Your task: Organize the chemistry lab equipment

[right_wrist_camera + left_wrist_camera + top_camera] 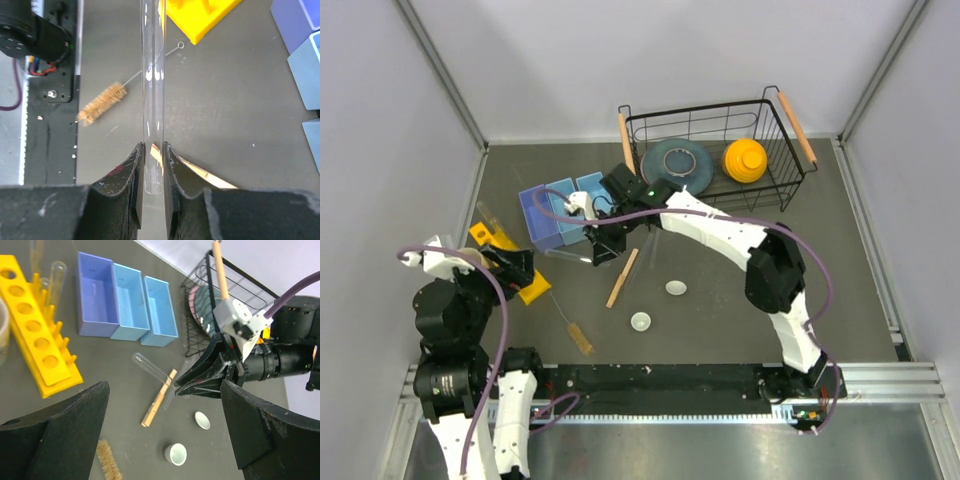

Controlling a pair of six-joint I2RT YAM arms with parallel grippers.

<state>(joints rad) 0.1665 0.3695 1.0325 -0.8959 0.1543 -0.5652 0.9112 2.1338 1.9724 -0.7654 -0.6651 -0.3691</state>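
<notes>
Matting of dark grey covers the desk, with white walls on three sides and a metal rail along the near edge. Just on the near side of the bins, the right jaws are closed on a clear tube. They pinch it close to one end, and the rest runs straight out ahead of them. It is off the surface. A wooden peg lies nearer than the bins, its far end just right of those jaws and the tube crossing it. Two white dishes sit nearer than the bins and to the right. The brush lies farthest from the bins, toward the near edge. Left of the bins is the yellow rack, with a second tube beside it. The left jaws stand wide with nothing between them, left of the bins and above the rack's near end. Right of the bins and behind them, a wire basket holds a plate and a bowl.
</notes>
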